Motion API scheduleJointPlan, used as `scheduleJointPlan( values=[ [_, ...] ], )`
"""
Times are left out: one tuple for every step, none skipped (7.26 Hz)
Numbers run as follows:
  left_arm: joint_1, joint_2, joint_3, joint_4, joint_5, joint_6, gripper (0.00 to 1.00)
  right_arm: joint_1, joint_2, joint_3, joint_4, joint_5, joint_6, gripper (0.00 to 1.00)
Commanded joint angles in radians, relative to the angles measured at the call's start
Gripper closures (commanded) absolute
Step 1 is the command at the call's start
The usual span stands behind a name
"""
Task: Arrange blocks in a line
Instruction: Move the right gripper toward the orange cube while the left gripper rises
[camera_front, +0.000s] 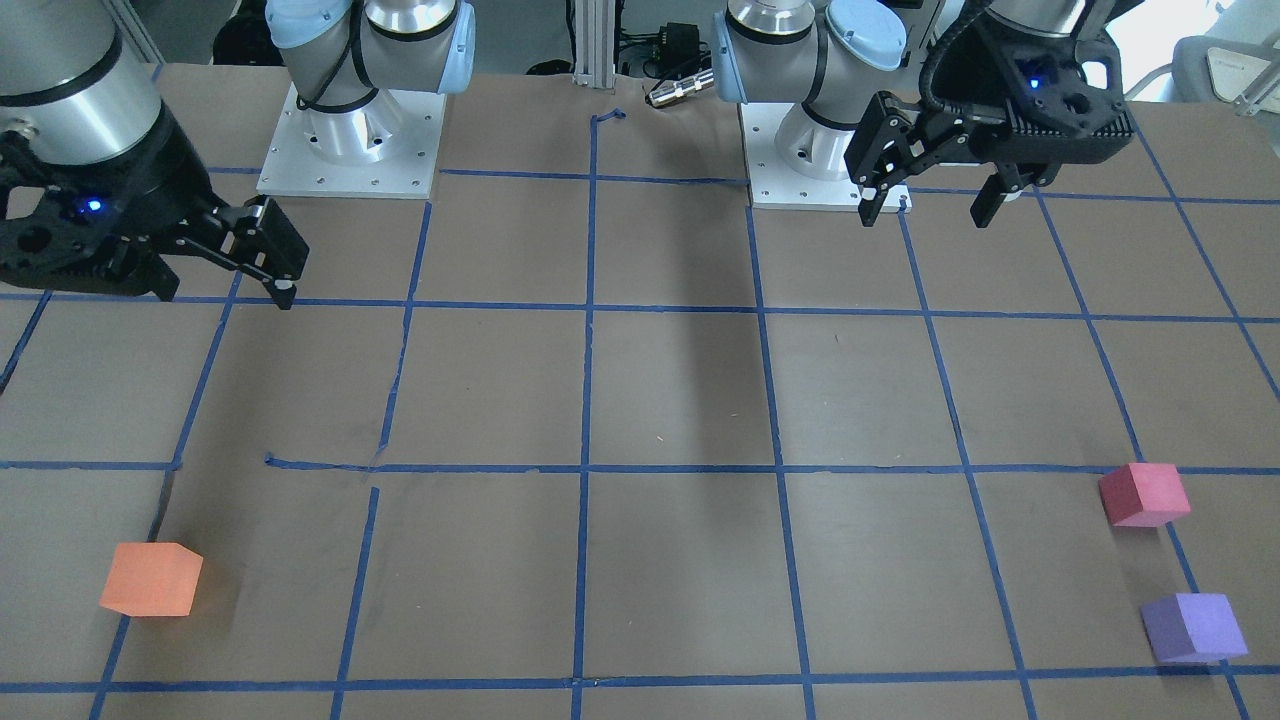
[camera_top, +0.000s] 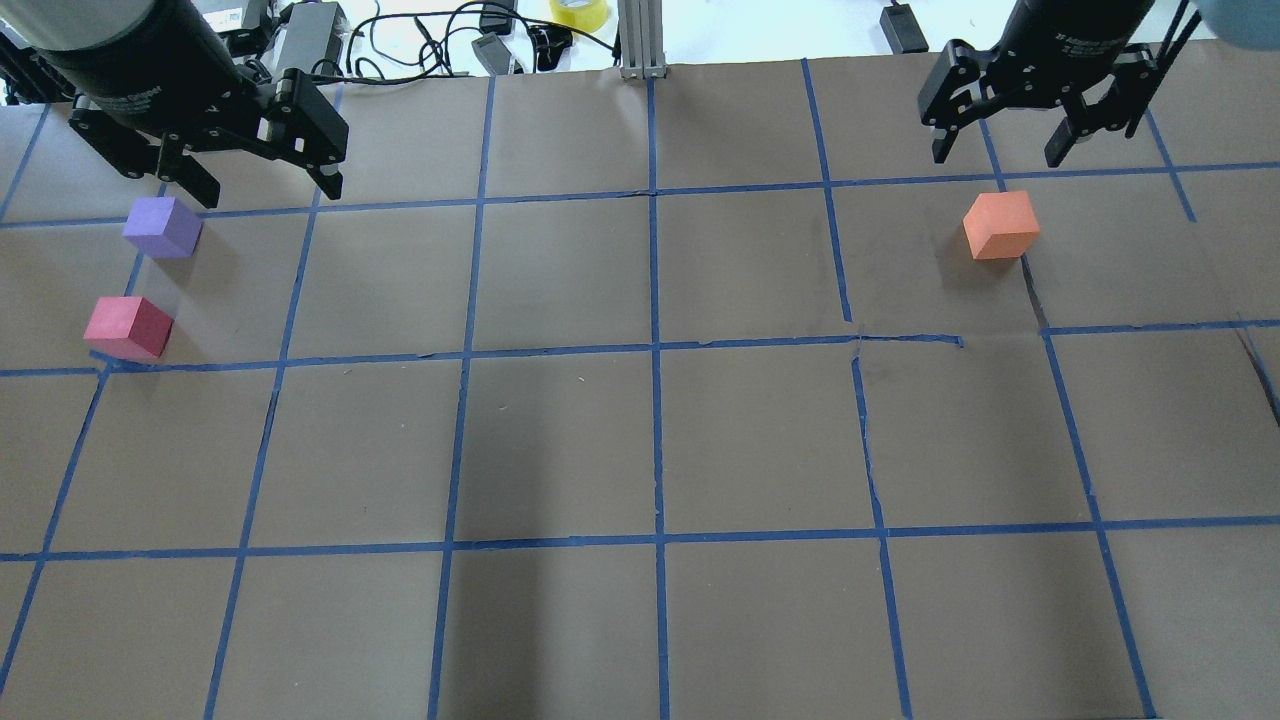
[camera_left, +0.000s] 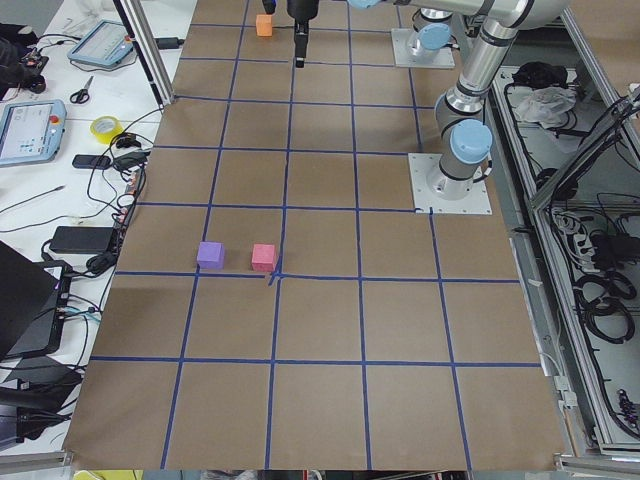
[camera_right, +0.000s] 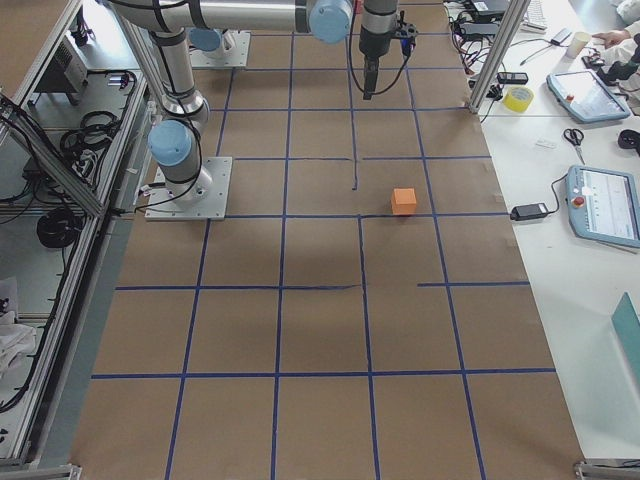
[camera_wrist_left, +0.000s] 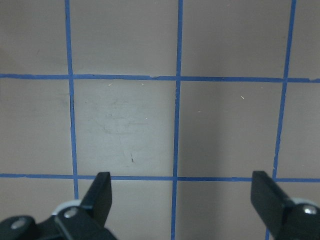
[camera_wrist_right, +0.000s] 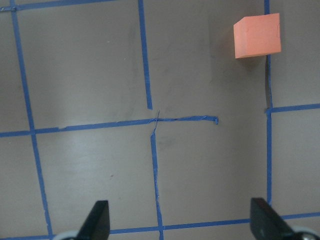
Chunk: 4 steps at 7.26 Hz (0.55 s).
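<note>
Three on the brown table (camera_top: 560, 440), none gripped, not in a line. Orange block (camera_top: 1000, 225) alone on the robot's right side, flat on the paper by a line of the blue tape grid (camera_top: 655, 350). Purple block (camera_top: 161, 227) and crimson-pink block (camera_top: 128, 327) over on the left side, near each other with a clear gap, crimson-pink right by a tape crossing. Left gripper (camera_top: 265, 185) up off the table, fingers spread wide, nothing between them. In its wrist view only the fingers (camera_wrist_left: 102, 192) in frame, rest cut by the bottom edge, bare paper and tape in the gap. Looks close to purple from overhead, sits well apart from it in the front view; true height hard to judge. Right gripper (camera_top: 1000, 150) raised too, jaws apart, empty. In its wrist view just the fingertips (camera_wrist_right: 97, 220) poking in at the bottom edge, orange up in the top right corner, well clear of them. Partly cropped by the left edge of the front view: one finger (camera_front: 275, 250) plain, the other hard to separate from the dark body. Left gripper tiny and edge-on at the far end of the left-side view, gap unreadable there. From the right-side view only orange in frame, far end of the table cut by the top edge.
</note>
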Motion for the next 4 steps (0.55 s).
scheduleJointPlan(
  values=[
    [-0.003, 0.002, -0.033, 0.067, -0.001, 0.002, 0.0, -0.072, 0.155, 0.001, -0.223, -0.005, -0.043, 0.01],
    [-0.004, 0.019, -0.064, 0.1, -0.007, 0.002, 0.0, -0.075, 0.268, -0.007, -0.359, -0.026, -0.05, 0.01],
    [-0.006, 0.026, -0.073, 0.102, -0.007, 0.002, 0.0, -0.085, 0.365, -0.012, -0.441, -0.04, -0.069, 0.01],
    [-0.006, 0.027, -0.075, 0.103, -0.007, 0.002, 0.0, -0.124, 0.405, -0.016, -0.471, -0.04, -0.151, 0.01]
  ],
)
